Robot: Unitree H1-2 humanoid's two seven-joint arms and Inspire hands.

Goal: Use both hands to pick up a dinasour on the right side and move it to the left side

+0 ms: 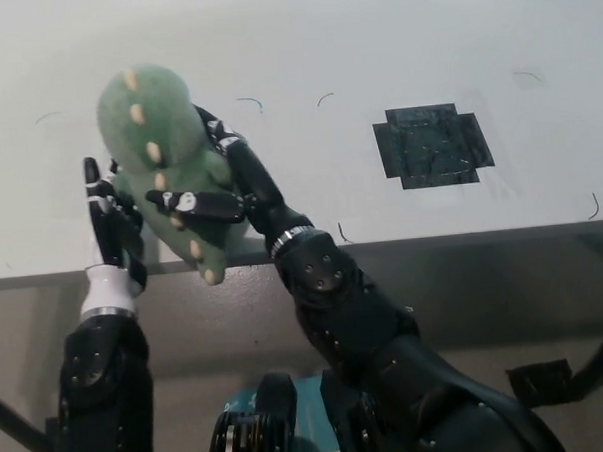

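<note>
Between both robot hands, plush green dinosaur (pixel 164 162)

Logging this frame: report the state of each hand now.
Left hand: shut on the green dinosaur, pressing its left side.
Right hand: shut on the green dinosaur, fingers across its front.

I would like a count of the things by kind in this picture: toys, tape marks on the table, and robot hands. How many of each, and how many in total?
Green plush dinosaur: 1
Black tape mark: 1
Robot hands: 2, the left robot hand and the right robot hand, both holding the dinosaur
Total: 4
</note>
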